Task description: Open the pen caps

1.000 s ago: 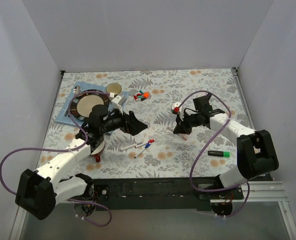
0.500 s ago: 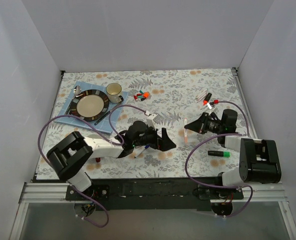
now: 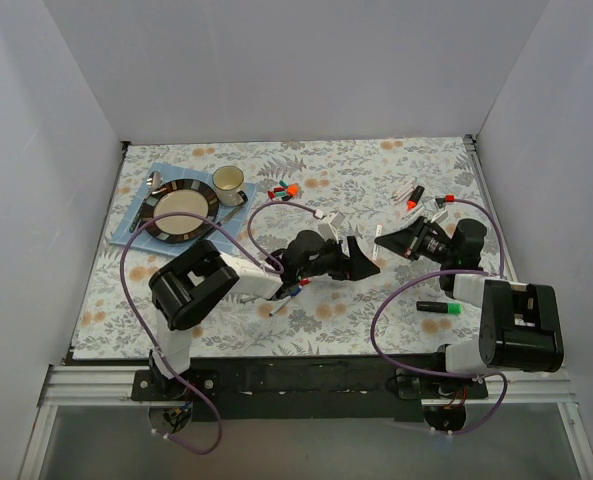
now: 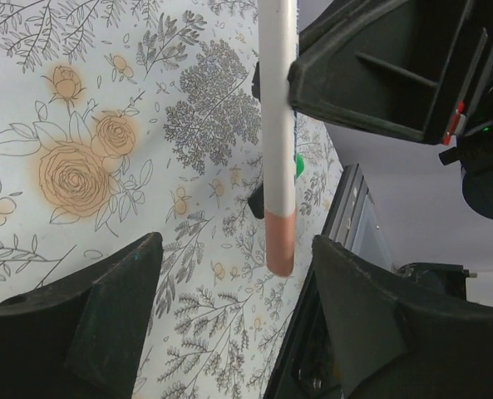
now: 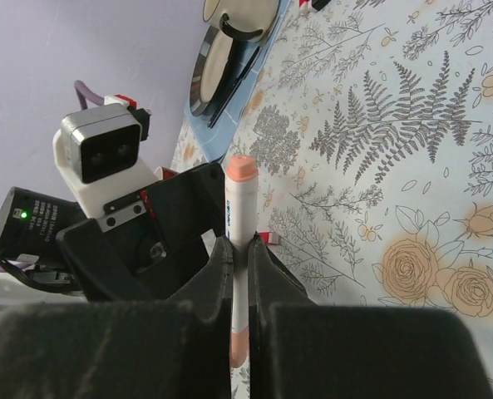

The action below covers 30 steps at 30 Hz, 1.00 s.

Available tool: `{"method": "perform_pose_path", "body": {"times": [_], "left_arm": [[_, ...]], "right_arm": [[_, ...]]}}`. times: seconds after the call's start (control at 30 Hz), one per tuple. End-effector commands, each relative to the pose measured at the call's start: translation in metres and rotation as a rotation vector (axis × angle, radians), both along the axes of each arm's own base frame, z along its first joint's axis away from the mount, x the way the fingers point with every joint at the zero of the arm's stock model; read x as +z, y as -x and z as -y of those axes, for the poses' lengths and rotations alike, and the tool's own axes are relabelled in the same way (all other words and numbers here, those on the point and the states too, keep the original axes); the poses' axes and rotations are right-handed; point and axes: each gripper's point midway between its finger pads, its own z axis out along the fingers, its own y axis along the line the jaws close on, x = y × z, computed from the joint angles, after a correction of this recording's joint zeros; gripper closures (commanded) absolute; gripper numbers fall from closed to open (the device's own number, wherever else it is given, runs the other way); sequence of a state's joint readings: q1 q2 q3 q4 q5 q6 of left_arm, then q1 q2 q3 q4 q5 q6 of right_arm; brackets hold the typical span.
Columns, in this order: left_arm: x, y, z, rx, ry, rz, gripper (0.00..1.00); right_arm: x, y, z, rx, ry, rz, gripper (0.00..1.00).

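My right gripper (image 5: 242,246) (image 3: 388,243) is shut on a thin white pen (image 5: 239,218), held off the table and pointing to the front. The pen's orange cap (image 4: 279,241) (image 5: 242,170) sits between the fingers of my left gripper (image 4: 234,258) (image 3: 362,263), which is open, with a gap on each side of the cap. Two more thin pens with red and blue caps (image 3: 294,289) lie under the left arm. A black marker with a green cap (image 3: 439,307) lies at the front right. Loose caps (image 3: 282,190) lie at the back.
A dark-rimmed plate (image 3: 157,199) and a cup (image 3: 228,180) stand on a blue mat (image 3: 126,232) at the back left. A black marker with an orange cap and a few thin white pens lie at the back right. Purple cables loop over both arms.
The left gripper has moved right, up to the right gripper, and its jaws have narrowed around the pen's orange cap. The right gripper still holds the pen.
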<state>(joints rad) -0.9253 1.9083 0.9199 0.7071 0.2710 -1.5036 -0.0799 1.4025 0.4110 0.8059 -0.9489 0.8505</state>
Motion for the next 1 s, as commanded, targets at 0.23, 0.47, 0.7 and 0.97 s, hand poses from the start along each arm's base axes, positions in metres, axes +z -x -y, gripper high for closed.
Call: {"method": "perform_pose_path", "body": {"times": [0.23,0.47,0.7,0.97], "left_arm": [[0.036,0.005,0.031,-0.106,0.147,-0.016,0.81],[0.035,0.018,0.029,-0.179,0.148,-0.038,1.00],[0.033,0.033,0.028,-0.280,0.142,-0.059,1.00],[0.033,0.032,0.031,-0.287,0.147,-0.063,1.00]], "right_arm": [[0.010,0.000,0.002,0.006,-0.026,0.042,0.99],[0.011,0.004,0.000,0.043,-0.008,0.090,0.99],[0.019,0.017,-0.008,0.150,0.004,0.191,0.35],[0.017,0.021,-0.021,0.213,0.002,0.157,0.99]]}}
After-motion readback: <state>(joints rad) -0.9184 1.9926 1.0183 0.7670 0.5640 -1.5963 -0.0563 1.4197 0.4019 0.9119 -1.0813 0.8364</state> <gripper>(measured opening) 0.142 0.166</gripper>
